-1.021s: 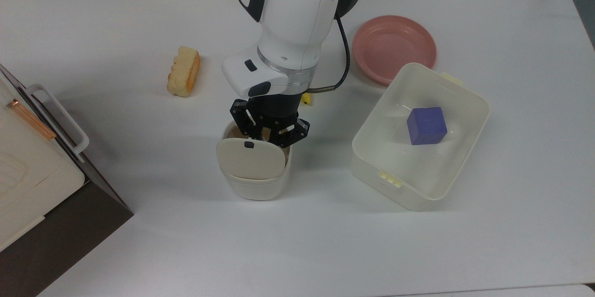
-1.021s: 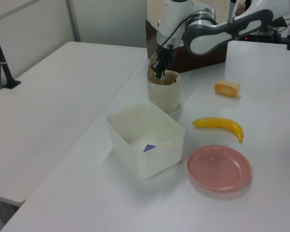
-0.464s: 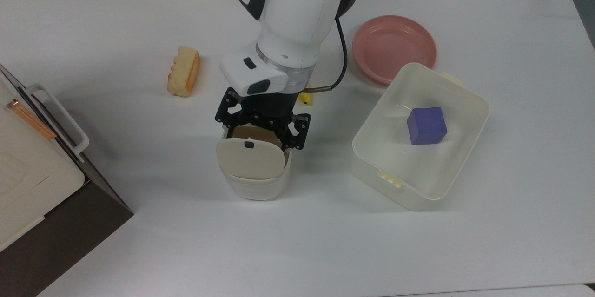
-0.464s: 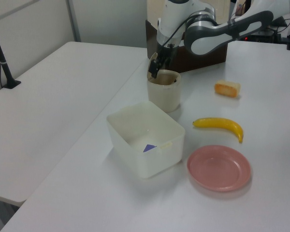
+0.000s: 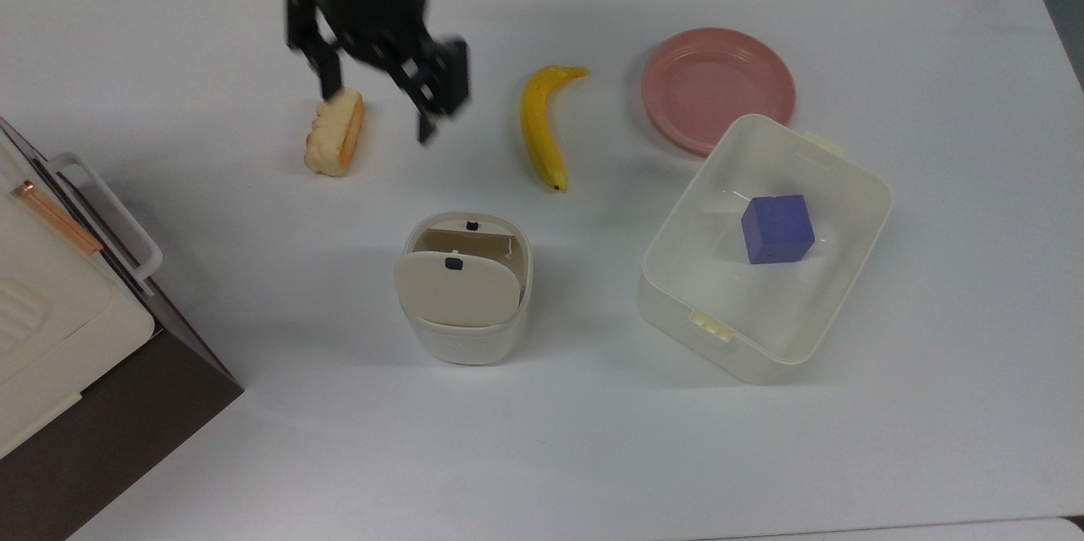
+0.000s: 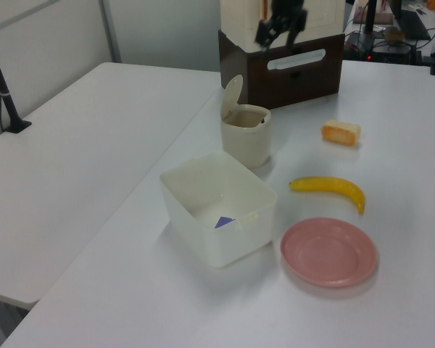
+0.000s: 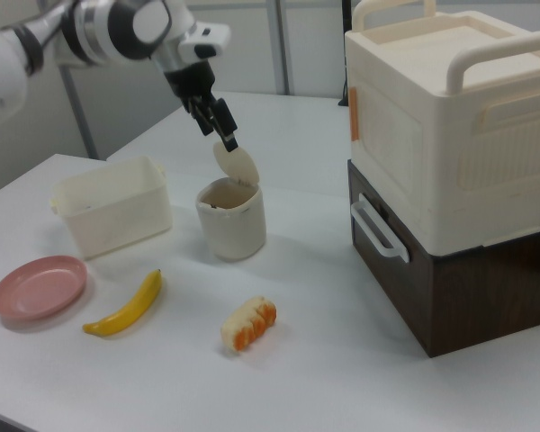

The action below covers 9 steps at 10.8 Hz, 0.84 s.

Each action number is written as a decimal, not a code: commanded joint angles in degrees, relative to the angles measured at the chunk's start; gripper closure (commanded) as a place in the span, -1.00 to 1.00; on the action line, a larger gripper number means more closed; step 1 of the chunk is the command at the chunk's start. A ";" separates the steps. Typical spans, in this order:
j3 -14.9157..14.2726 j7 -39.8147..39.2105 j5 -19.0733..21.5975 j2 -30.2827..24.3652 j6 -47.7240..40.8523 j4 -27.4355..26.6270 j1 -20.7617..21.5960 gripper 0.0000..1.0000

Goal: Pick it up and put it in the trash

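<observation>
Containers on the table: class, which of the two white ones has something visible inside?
The larger rectangular tub: a purple cube sits inside. The small flap-lidded bin shows no contents.

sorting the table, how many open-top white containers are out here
2: the small swing-lid bin at the table's middle, and the larger translucent tub on the top view's right, holding a purple cube.
</observation>
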 commanded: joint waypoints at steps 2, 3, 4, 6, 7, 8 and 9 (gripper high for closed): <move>-0.26 -13.37 6.07 -11.08 -9.38 -7.44 -8.39 -1.00; -0.61 -16.53 6.86 -12.32 -10.87 -8.24 -9.46 -1.00; -0.78 -17.78 6.44 -13.12 -11.75 -8.94 -9.73 -1.00; -3.06 -18.59 7.74 -16.62 -11.32 -12.10 -10.70 -1.00; -3.16 -18.24 8.10 -16.90 -11.93 -11.94 -10.70 -1.00; -3.33 -18.06 8.36 -17.16 -12.20 -11.85 -10.79 -1.00; -3.34 -17.97 9.06 -17.17 -12.72 -11.68 -10.87 -1.00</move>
